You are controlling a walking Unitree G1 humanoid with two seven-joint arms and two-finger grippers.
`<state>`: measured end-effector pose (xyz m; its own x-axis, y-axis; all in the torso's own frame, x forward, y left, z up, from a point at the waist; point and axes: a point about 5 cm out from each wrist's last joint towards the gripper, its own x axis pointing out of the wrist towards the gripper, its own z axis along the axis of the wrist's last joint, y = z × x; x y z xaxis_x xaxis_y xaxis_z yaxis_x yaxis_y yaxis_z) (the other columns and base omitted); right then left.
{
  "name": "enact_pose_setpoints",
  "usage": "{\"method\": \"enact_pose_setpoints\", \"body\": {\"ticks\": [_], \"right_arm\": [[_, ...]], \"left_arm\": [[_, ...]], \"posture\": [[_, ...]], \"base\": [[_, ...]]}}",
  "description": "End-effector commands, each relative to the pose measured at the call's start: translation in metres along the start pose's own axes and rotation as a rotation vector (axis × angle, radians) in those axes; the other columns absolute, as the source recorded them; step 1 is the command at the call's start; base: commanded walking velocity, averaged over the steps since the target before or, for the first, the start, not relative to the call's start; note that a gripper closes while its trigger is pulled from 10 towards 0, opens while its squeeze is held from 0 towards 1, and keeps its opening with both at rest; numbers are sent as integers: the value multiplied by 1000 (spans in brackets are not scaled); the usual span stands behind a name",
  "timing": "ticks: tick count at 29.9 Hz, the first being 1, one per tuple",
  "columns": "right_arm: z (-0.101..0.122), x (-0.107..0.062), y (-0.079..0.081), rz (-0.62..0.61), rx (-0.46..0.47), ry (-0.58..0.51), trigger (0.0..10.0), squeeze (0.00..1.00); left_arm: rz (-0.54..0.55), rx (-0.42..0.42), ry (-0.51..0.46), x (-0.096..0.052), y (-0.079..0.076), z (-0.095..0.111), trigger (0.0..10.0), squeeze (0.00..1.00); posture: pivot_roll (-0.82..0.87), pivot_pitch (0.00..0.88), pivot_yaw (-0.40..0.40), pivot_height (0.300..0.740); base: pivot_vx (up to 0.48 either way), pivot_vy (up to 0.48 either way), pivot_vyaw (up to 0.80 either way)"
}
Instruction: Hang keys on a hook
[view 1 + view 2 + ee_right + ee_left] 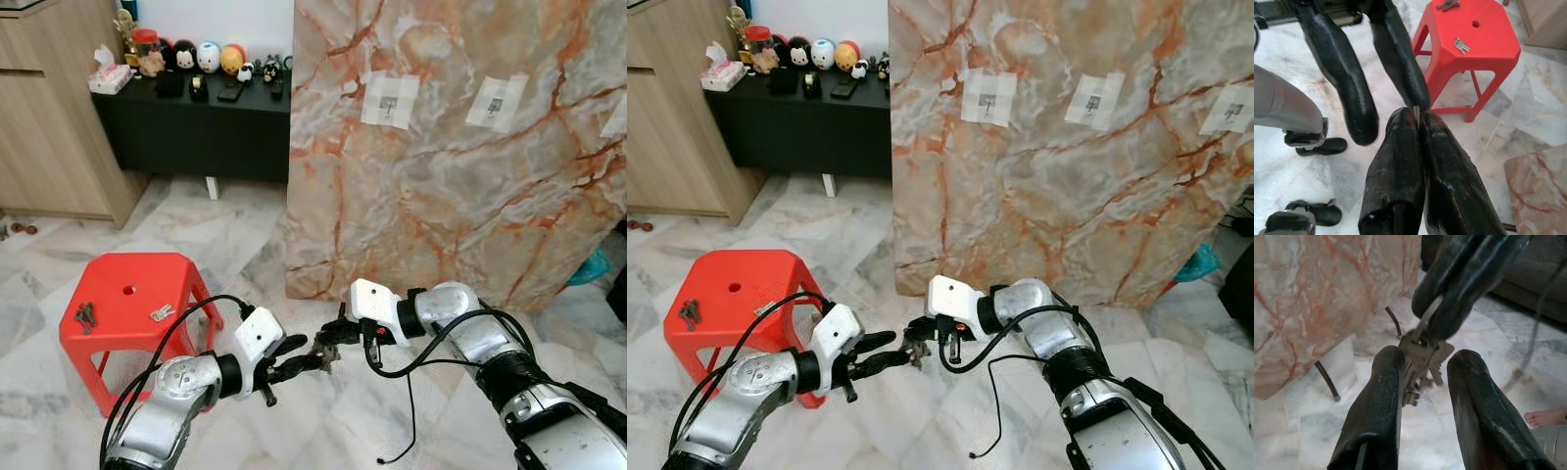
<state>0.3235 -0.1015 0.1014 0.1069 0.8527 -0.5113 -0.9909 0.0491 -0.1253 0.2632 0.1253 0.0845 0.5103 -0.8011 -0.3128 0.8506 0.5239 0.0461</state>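
Observation:
A bunch of keys (328, 354) hangs between my two grippers, low over the marble floor. My right gripper (335, 337) is shut on the top of the bunch; in its wrist view a thin metal edge shows between the pressed fingertips (1418, 115). My left gripper (310, 354) is open, with one finger on each side of the keys (1422, 355). Three small hooks (390, 101) (496, 103) sit on white patches high on the marble slab (451, 176) ahead.
A red stool (127, 294) on my left carries a silver key set (162, 312) and a dark key set (85, 315). A black cabinet (196, 132) with figurines stands behind it, beside a wooden cupboard (49, 108). A person's foot (1546, 417) rests on the floor.

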Motion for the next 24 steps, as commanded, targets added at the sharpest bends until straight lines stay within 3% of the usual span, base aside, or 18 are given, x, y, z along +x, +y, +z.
{"method": "enact_pose_setpoints", "body": {"ticks": [1,20,21,22,24], "right_arm": [[12,-2,-4,5,-53,-28,10000,0],[27,-1,-4,20,-93,-78,10000,0],[26,-1,-4,19,-92,-77,10000,0],[25,-1,-4,18,-92,-72,10000,0],[24,-1,-3,16,-89,-70,10000,0]], "left_arm": [[-16,-7,-1,3,-1,3,10000,0],[5,-5,39,15,-3,-4,10000,0],[8,-1,43,14,-3,-4,3608,0],[10,3,46,14,-2,-4,0,0],[14,5,49,13,-1,-5,0,0]], "posture": [[71,0,-152,740],[64,0,-155,740],[64,0,-156,740],[66,0,-156,740],[66,0,-155,740]], "base": [[0,0,0],[0,0,0],[0,0,0],[0,0,0],[0,0,0]]}}
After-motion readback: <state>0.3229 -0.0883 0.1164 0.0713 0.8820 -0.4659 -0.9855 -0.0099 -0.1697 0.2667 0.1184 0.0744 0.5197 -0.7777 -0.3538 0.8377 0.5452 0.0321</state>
